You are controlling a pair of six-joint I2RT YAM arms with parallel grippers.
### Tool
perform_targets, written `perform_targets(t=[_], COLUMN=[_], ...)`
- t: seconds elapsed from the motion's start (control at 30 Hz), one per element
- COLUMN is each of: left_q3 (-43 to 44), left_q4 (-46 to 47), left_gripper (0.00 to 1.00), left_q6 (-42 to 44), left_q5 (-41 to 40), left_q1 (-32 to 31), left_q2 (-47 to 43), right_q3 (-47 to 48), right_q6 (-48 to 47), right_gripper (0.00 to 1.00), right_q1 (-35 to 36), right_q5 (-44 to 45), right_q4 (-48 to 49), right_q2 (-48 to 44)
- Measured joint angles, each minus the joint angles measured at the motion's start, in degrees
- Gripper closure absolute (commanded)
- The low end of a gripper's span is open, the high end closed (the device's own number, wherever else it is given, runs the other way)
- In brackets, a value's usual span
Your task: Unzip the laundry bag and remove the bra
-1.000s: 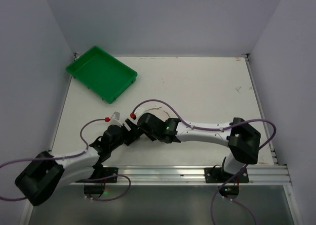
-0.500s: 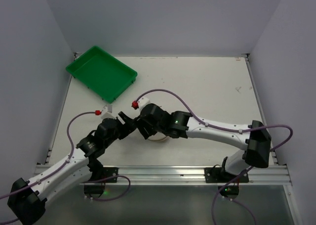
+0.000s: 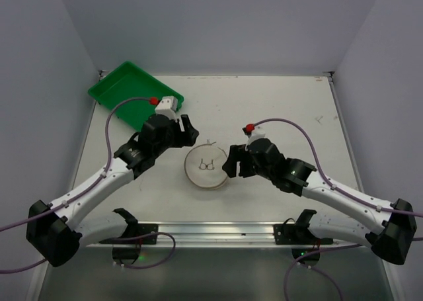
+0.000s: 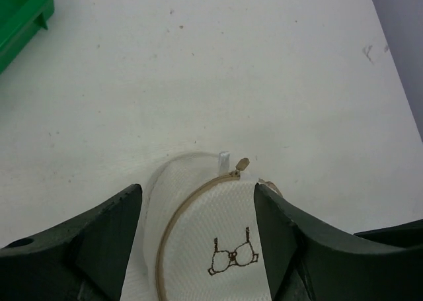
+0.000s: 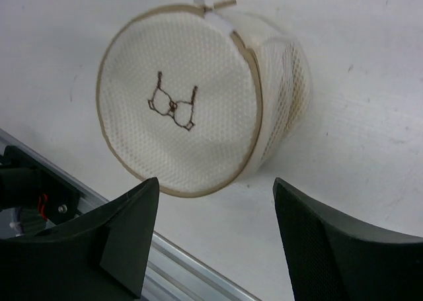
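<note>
1. The aluminium rail runs along the bottom edge of the top view.
2. The laundry bag rests on the white table, just below the centre of the frame and between the two grippers. Its round lid, with the bra drawing, faces upward.
3. The left gripper is at the upper left of the bag. Its jaws are apart and hold nothing.
4. The right gripper is just right of the bag. Its jaws are apart and hold nothing.
5. In the left wrist view, the zip pull lies at the top edge of the lid, and the lid appears zipped shut.
6. The green tray is at the upper left, well apart from the bag.
</note>
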Motion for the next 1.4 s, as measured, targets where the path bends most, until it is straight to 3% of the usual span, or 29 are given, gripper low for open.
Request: perform_targets(t=[0.2,0.33,0.6,1.0,1.4], left_q3=[4.57,3.56,-4.46,-1.09,2.54], left_q4=[0.15,-1.22,0.22,1.44,1.62], left_gripper=[0.32,0.32,0.32,0.34,0.42], left_q6=[9.84,11.89,11.47,16.04,20.09], left_q5=[12.68,18.12,22.45,25.79,31.01], left_q1=[5.73,6.49,6.49,6.88,7.19], left_q2=[8.98,10.01,3.3,13.27,18.97], right_q3=[-10.23,-10.91,-0.92,9.11,12.26], right_q6=[6.05,5.66,0.94,1.44,5.81], right_gripper=[0.31,0.33,0.33,0.37,0.41], right_q1=[-1.97,-8.5,-15.72,-17.53,-17.53], right_q5=[-5.9,-11.39,-18.97,-19.76,-19.74], right_q4=[5.35,8.92,10.99,11.26,11.85], right_q2=[-1.2,-1.2,6.91,22.18,27.89])
